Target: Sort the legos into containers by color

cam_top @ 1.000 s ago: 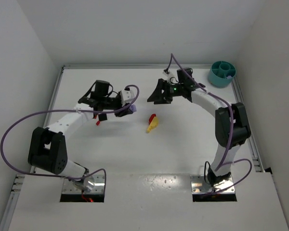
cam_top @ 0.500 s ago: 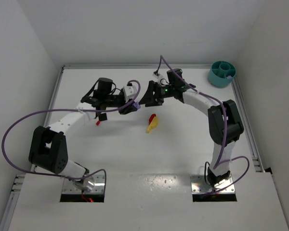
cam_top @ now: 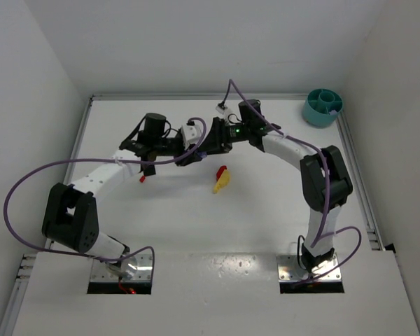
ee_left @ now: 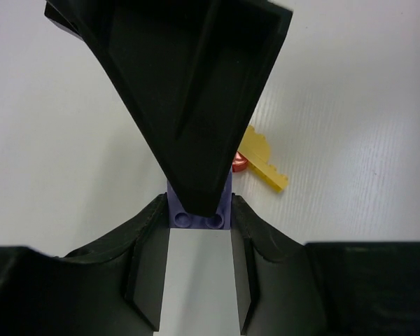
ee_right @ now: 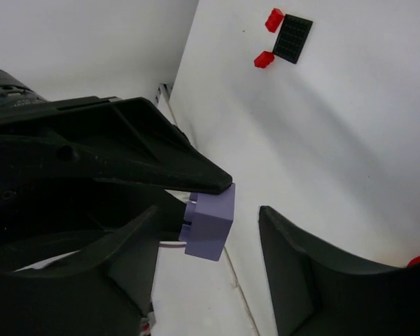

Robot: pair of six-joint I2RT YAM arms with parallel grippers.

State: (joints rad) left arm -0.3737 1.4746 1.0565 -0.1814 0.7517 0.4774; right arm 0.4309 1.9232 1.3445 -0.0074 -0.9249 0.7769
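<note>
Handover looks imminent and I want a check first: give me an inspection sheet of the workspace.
Surface: white table, railed edges.
Job's things: purple brick in mid-air; yellow brick and red brick at centre; black plate and two red bricks beneath left arm; teal bowl far right corner.
Clutter: nothing seen.
Grippers: left gripper shut on purple brick; right gripper open around it.
Cables: purple cables clear of bricks.
Surroundings: white walls.

White table [cam_top: 196, 224], plain walls [cam_top: 196, 42]
</note>
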